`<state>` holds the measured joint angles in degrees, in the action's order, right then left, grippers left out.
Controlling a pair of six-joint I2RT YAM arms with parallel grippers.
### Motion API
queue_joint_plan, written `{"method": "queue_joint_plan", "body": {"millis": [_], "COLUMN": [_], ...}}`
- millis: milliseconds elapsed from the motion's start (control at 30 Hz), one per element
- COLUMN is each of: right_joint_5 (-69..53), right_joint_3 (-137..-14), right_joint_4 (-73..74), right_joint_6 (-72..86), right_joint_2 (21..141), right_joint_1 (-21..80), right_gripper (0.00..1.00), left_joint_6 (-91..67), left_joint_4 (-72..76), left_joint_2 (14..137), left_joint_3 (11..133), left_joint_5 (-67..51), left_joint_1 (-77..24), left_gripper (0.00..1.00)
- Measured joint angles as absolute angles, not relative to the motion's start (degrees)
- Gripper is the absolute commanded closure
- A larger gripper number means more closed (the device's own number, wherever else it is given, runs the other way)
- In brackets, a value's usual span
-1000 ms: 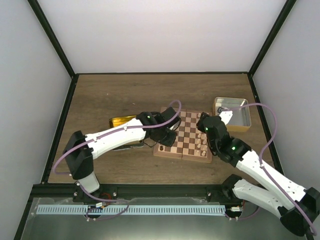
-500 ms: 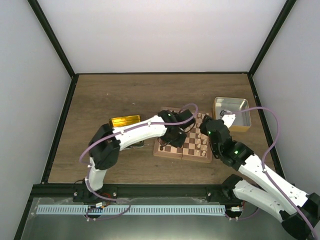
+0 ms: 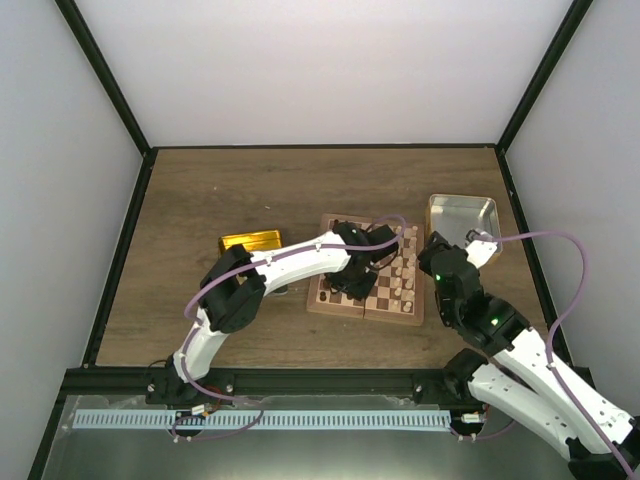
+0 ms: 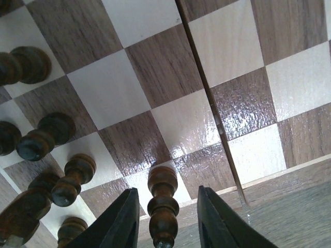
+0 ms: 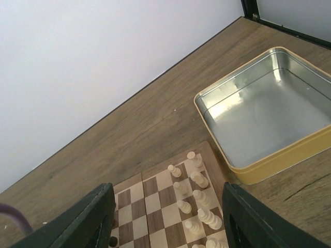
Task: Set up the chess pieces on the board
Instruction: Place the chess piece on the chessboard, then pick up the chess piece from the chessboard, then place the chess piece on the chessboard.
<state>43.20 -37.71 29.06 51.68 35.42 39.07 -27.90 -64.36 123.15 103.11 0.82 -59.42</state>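
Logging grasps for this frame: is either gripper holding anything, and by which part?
Nothing. The left gripper straddles a dark chess piece standing on the board, jaws clear of it; the right gripper is open, empty.

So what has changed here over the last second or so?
The left arm came down over the square wooden chessboard; the left pincer now stands open around an upright dark brown wooden chess piece at the board's edge, apparently just released. The right arm drew back to the near right, the right pincer open, empty. Board, pale cream pieces, shiny gold tin and silver metal tin stayed put.
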Motion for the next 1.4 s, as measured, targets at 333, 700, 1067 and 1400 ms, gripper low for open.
{"method": "queue_joint_plan", "body": {"millis": [333, 700, 1067, 1400], "right_joint_5": [43.6, 43.5, 42.4, 41.6], "right_joint_3": [-37.7, -37.7, -35.7, -35.6], "right_joint_4": [29.8, 29.8, 26.3, 26.2], "right_joint_6": [52.0, 52.0, 50.2, 50.0], "right_joint_2": [35.7, 35.7, 31.2, 31.2], "right_joint_1": [39.1, 39.1, 39.0, 39.0], "right_gripper": [0.41, 0.42, 0.41, 0.43], "left_joint_6": [-28.0, -28.3, -26.5, -23.3], "left_joint_4": [-64.7, -64.9, -66.2, -71.2], "left_joint_2": [123.0, 120.0, 115.3, 122.9], "left_joint_3": [103.1, 103.4, 113.0, 121.1], "left_joint_5": [0.3, 1.3, 2.3, 5.3], "left_joint_1": [-59.4, -58.8, -48.1, -41.1], "left_gripper": [0.83, 0.95, 0.94, 0.93]}}
